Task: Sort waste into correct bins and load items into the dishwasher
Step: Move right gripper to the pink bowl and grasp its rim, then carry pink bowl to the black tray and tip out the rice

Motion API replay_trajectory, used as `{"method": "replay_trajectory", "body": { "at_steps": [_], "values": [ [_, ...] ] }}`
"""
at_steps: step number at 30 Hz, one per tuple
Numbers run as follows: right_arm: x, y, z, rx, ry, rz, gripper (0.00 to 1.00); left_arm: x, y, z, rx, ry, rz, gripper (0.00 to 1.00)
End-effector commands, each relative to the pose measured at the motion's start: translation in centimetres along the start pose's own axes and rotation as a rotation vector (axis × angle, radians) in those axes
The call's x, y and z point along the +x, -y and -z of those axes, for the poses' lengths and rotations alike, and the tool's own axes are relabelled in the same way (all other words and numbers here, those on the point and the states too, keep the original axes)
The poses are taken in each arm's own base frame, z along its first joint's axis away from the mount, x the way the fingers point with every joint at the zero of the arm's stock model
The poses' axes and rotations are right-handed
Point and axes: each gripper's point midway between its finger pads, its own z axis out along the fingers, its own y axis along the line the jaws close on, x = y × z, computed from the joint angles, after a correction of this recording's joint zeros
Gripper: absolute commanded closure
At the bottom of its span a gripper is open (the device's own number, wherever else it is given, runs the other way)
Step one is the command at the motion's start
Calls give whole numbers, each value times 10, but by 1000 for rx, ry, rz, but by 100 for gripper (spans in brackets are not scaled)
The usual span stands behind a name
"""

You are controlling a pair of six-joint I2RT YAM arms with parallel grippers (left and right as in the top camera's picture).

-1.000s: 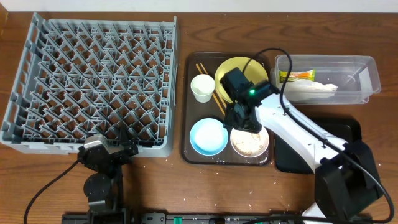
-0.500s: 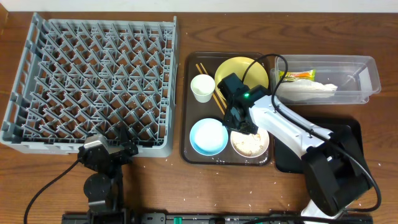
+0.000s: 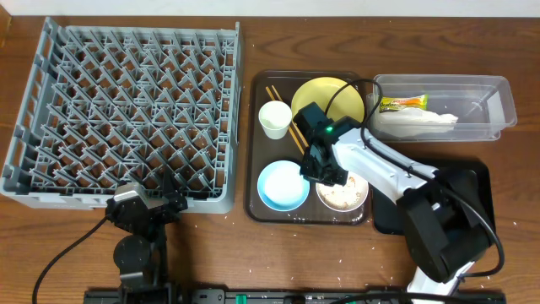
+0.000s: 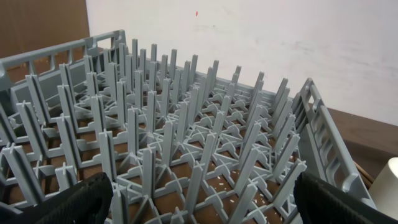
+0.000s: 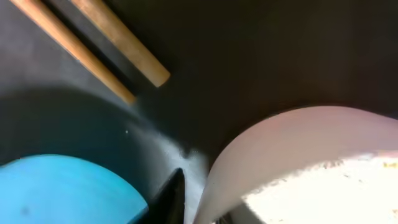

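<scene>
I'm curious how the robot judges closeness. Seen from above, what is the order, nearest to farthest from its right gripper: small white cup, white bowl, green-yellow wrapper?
From the right gripper:
1. white bowl, directly at the fingers, on the brown tray.
2. small white cup, farther back on the tray.
3. green-yellow wrapper, off the tray, inside the clear tub.

- Dark brown serving tray (image 3: 253, 152), lying flat on the wooden table (image 3: 278, 42), right of the table's middle.
- White wall (image 4: 280, 37), plain, rising just behind the table's far edge.
</scene>
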Motion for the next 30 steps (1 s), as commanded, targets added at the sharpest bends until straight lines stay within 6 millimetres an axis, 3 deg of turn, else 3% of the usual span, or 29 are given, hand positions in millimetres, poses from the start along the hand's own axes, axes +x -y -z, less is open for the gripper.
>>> {"method": "replay_trajectory", "body": {
  "at_steps": [1, 4, 7, 13, 15, 20, 25, 30],
  "values": [
    [2, -3, 1, -10, -15, 16, 99, 19, -4, -2, -11, -45, -18, 7],
    [0, -5, 8, -12, -21, 30, 99, 19, -4, -2, -11, -45, -18, 7],
    [-4, -13, 23, -58, -23, 160, 99, 19, -4, -2, -11, -45, -18, 7],
    [-9, -10, 81, -126, 0, 278, 99, 19, -4, -2, -11, -45, -18, 7],
    [-8, -4, 104, -171, 20, 289, 99, 19, -4, -2, -11, -45, -18, 7],
    [-16, 36, 151, -243, 99, 306, 99, 19, -4, -2, -11, -45, -18, 7],
    [-16, 60, 166, -387, 167, 332, 99, 19, -4, -2, -11, -45, -18, 7],
    [-6, 77, 154, -610, 192, 322, 99, 19, -4, -2, -11, -45, -18, 7]
  ]
}}
